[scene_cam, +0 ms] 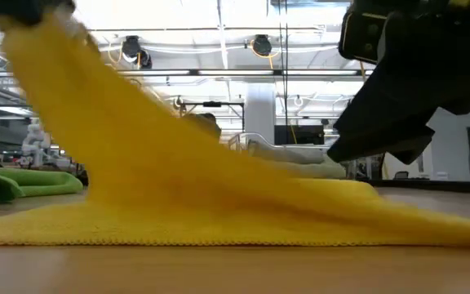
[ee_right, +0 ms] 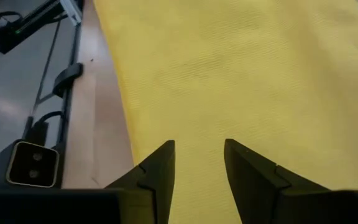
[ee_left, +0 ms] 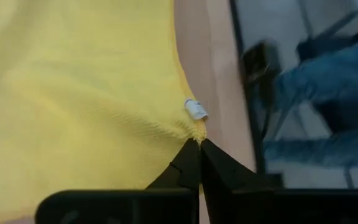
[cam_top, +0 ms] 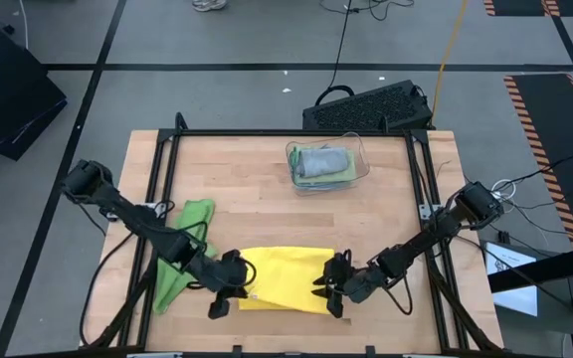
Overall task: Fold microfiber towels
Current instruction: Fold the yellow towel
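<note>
Yellow towel (cam_top: 285, 278): near the table's (cam_top: 267, 189) front edge, forward of the bin (cam_top: 326, 164); left gripper (ee_left: 199, 144) clenched on a lifted corner, right gripper (ee_right: 199, 155) released above the cloth; advice: grip the matching corner, lift level, align edges.

site: robotics lab | cues: framed wooden table (cam_top: 267, 169); floor cables (cam_top: 341, 45); hazard tape (cam_top: 540, 94)

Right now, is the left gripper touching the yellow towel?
Touching. The left wrist view shows the left gripper shut on a corner of the yellow towel, beside its small white tag.
</note>
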Controlling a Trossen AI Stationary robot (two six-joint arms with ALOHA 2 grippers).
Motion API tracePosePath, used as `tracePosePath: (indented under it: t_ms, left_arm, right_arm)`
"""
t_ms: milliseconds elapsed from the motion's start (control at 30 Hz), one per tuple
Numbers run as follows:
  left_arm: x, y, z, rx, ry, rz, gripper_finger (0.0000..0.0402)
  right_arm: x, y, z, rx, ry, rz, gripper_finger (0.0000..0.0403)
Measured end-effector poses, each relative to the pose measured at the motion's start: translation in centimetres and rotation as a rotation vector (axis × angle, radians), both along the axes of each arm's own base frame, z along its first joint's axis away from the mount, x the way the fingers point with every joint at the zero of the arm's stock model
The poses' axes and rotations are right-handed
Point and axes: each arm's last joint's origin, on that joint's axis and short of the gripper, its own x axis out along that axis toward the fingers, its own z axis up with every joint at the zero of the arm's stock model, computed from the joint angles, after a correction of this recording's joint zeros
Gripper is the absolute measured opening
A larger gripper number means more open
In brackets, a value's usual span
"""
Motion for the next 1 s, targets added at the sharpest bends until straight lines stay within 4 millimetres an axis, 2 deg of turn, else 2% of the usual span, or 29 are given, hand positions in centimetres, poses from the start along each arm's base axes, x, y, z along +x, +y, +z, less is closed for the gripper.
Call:
tracePosePath:
  t_ms: [200, 400, 600, 767, 1000]
  left_arm:
    - [0.1, -0.8, -1.9, 0.065, 0.05, 0.0, 0.0035]
    - [0.6, -1.0, -2.9, 0.083, 0.068, 0.006, 0.0064]
    - [0.5, -1.3, -2.9, 0.055, 0.077, 0.004, 0.007]
    - [-0.4, -1.8, -3.2, 0.071, 0.128, 0.015, 0.007]
    - [-1.6, -2.7, -3.5, 0.114, 0.145, 0.12, 0.007]
  right_arm:
    - [-0.1, -0.1, -0.2, -0.002, 0.018, -0.012, 0.0132]
    - [-0.3, -0.1, -0.4, 0.009, 0.059, 0.011, 0.0132]
    - [-1.2, 1.2, -0.5, 0.047, 0.095, 0.125, 0.0132]
    - [-2.1, 2.6, -0.5, 0.082, 0.119, 0.212, 0.0132]
    - [-2.3, 2.9, -0.6, 0.028, 0.111, 0.268, 0.0132]
